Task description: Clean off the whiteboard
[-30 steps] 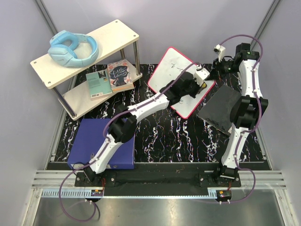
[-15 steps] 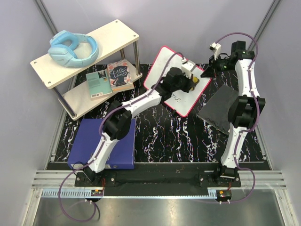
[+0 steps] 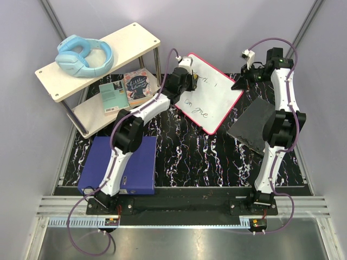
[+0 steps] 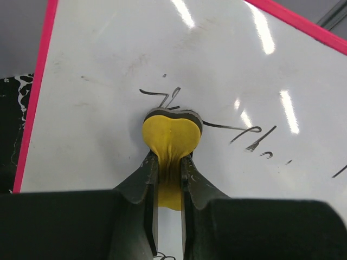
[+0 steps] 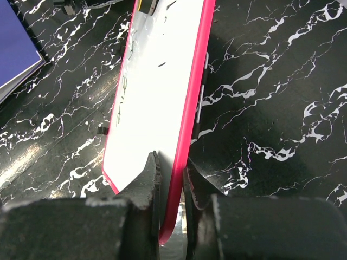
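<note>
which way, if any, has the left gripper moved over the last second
Yes. In the top view the left gripper has swept left across the whiteboard, away from the grey case and toward the shelf post.

The black marbled table (image 3: 184, 157) bears a blue binder (image 3: 143, 173), a grey case (image 3: 255, 125) and a two-tier shelf (image 3: 126, 43).

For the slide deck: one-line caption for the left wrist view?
Left gripper pinches a yellow eraser against the pink-framed whiteboard, amid dark handwriting.
</note>
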`<state>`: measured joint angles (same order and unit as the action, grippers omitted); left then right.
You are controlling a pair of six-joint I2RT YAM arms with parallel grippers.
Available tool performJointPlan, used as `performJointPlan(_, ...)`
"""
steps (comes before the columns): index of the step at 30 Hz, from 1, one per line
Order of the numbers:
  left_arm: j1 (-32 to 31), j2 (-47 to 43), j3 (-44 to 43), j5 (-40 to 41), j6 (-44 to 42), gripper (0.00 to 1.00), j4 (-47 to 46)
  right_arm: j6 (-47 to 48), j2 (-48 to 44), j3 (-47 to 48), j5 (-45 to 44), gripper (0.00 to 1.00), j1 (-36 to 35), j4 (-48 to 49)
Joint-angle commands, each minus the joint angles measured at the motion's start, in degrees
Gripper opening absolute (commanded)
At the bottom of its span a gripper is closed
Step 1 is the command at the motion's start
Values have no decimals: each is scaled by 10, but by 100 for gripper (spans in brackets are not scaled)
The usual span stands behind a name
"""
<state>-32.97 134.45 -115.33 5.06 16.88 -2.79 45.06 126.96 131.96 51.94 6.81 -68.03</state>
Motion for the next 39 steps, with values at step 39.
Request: performJointPlan(39,-33,98,-162,-152,-95,0,-24,87,-21,-52,-22,0,-52,-257)
